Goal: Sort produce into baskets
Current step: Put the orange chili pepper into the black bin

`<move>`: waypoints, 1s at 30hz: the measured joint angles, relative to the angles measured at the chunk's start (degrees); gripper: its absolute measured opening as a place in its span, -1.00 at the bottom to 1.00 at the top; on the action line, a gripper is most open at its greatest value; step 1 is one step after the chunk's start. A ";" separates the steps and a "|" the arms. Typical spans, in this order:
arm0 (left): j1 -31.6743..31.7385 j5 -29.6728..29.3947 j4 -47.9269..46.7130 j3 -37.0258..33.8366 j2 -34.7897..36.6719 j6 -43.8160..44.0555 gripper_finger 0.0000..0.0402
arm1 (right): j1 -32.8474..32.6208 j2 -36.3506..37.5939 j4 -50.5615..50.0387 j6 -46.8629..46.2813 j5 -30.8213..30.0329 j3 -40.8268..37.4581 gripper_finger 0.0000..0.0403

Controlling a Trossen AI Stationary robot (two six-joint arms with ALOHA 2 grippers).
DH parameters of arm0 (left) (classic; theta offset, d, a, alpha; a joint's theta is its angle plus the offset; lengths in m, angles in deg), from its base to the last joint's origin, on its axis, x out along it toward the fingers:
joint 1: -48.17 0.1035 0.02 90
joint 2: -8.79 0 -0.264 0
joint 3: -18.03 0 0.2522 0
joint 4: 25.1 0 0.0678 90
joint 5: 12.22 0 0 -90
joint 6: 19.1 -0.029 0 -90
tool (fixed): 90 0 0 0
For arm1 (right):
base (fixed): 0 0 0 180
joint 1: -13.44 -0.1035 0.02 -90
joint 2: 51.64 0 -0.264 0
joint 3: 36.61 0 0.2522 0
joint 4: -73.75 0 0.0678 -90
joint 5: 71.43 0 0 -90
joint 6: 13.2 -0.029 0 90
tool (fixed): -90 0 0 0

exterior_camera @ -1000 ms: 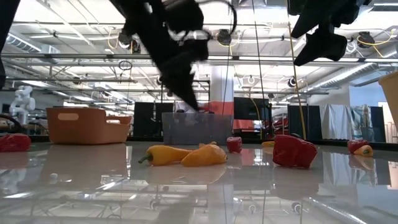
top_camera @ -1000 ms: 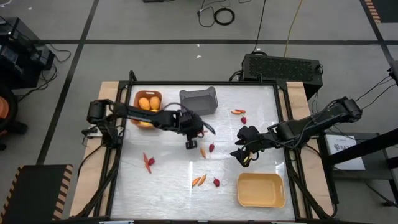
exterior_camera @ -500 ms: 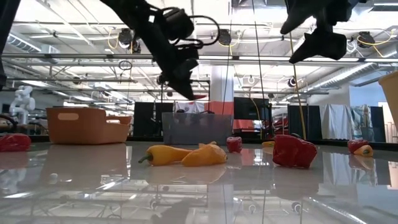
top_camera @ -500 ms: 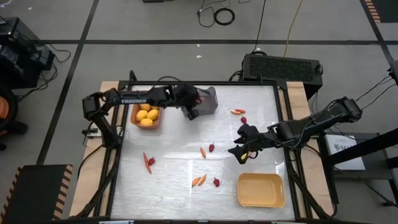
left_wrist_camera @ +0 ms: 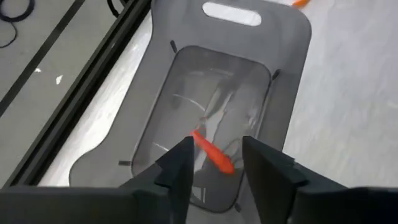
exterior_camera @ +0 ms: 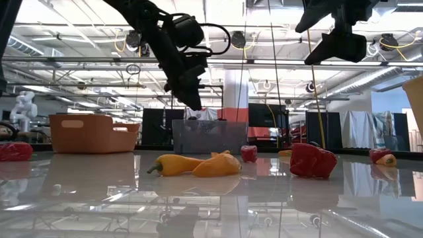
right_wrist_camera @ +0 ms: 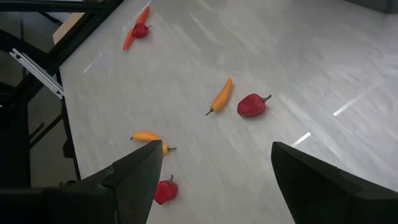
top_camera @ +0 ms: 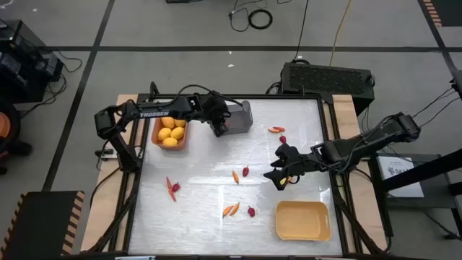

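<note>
Your left tool hangs over the smooth, translucent dark grey basket, fingers parted and holding nothing; a slim glossy orange-red pepper lies in the basket right below them. Your right tool hovers spread wide and empty above scattered peppers and round red berries on the pale, reflective tabletop. Behind it, an open workshop.

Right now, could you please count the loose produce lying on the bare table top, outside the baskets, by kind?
Slim peppers: 7
Dark-red round pieces: 5
Total: 12
</note>
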 joint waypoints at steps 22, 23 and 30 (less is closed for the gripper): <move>-23.34 12.91 -41.30 3.23 17.15 18.18 -0.15 | 4.71 -0.22 2.68 8.24 -4.54 -0.07 0.45; -25.44 12.34 -41.62 3.21 17.23 20.21 -0.15 | 5.15 -0.31 3.71 8.87 -4.56 -0.07 0.45; -37.55 10.64 -43.32 -1.55 17.24 22.01 -0.15 | 7.26 -0.80 8.51 13.56 -4.18 -0.09 0.45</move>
